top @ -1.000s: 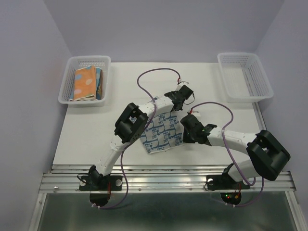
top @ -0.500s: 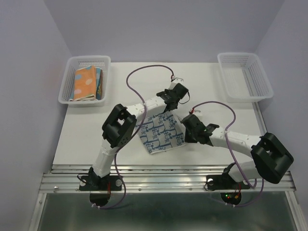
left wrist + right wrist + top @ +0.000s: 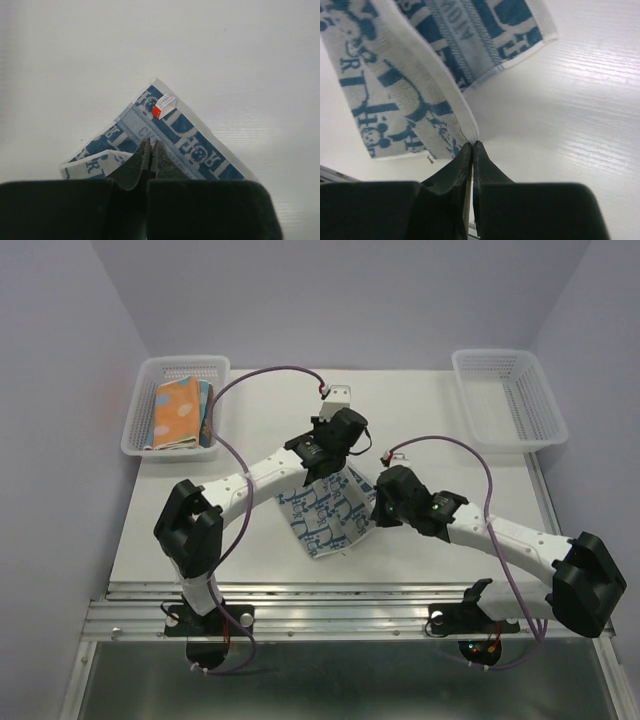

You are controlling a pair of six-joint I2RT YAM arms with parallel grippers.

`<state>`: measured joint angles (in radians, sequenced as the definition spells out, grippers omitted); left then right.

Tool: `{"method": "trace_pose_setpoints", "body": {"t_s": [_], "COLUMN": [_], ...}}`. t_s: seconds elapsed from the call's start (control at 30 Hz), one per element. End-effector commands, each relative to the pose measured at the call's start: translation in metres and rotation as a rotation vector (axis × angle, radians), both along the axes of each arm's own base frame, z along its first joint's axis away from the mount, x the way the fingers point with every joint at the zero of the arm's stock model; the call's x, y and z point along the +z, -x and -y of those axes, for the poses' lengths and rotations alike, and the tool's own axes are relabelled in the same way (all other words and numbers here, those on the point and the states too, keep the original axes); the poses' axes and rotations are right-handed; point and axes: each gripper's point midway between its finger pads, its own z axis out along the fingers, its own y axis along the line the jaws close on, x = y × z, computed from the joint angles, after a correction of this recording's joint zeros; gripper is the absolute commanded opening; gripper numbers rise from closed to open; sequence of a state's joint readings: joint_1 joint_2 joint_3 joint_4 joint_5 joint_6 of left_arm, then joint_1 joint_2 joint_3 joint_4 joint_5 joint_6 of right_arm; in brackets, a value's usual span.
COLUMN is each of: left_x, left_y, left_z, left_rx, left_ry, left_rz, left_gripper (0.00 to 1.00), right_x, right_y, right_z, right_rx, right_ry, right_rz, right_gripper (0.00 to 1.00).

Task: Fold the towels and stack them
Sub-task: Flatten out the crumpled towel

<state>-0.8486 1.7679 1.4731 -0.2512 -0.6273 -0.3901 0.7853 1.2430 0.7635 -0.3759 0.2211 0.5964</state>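
Some towels are already stacked in the left basket, while right of it a blue-white towel is held partly off the surface by the left pincer and the right pincer, each clenched on an edge (folding judged unfinished).

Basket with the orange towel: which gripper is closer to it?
Left. The left gripper pinches the blue-white towel at its far side, right of the basket and nearer the arms; the right gripper holds its right edge, farther off.
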Motion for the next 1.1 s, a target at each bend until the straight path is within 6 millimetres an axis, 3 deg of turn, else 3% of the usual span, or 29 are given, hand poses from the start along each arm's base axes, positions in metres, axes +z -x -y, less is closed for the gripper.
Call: {"method": "trace_pose_setpoints", "body": {"t_s": [0.0, 0.27, 0.4, 0.57, 0.67, 0.87, 1.07], "left_x": [0.039, 0.046, 0.06, 0.095, 0.105, 0.108, 0.098], "left_y": [0.004, -0.004, 0.002, 0.02, 0.029, 0.035, 0.033], "left_z": [-0.036, -0.062, -0.078, -0.098, -0.113, -0.125, -0.129], "left_rx": [0.13, 0.226, 0.276, 0.295, 0.322, 0.325, 0.329], "left_ry": [0.056, 0.022, 0.049, 0.146, 0.155, 0.142, 0.094], "left_rz": [0.119, 0.149, 0.174, 0.233, 0.258, 0.264, 0.247], "left_gripper": [0.0, 0.0, 0.0, 0.0, 0.0, 0.0, 0.0], "right_x": [0.042, 0.055, 0.077, 0.124, 0.136, 0.135, 0.129], "right_y": [-0.005, -0.015, -0.012, -0.014, -0.012, 0.0, 0.005], "right_z": [-0.025, -0.032, -0.045, -0.05, -0.05, -0.066, -0.078], "right_rx": [0.084, 0.057, 0.14, 0.184, 0.192, 0.28, 0.306], "right_ry": [-0.047, -0.057, -0.109, -0.169, -0.192, -0.257, -0.293], "right_rz": [0.063, 0.081, 0.109, 0.202, 0.223, 0.186, 0.146], "right_gripper": [0.01, 0.01, 0.01, 0.01, 0.01, 0.01, 0.01]}}
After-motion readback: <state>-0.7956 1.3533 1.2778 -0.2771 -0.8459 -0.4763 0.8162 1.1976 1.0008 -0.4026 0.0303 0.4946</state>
